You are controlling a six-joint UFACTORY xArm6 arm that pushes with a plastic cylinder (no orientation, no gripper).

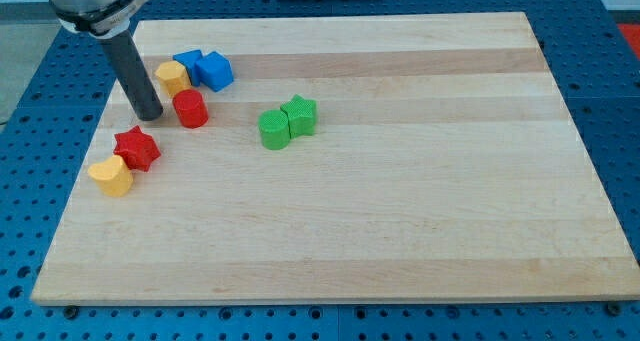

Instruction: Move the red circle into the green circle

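The red circle stands on the wooden board at the view's upper left. The green circle stands to its right, touching a green star. My tip rests on the board just left of the red circle, with a small gap between them. The rod rises to the view's top left.
A yellow block and two blue blocks cluster just above the red circle. A red star and a yellow heart-like block lie below my tip. The board's left edge runs close by.
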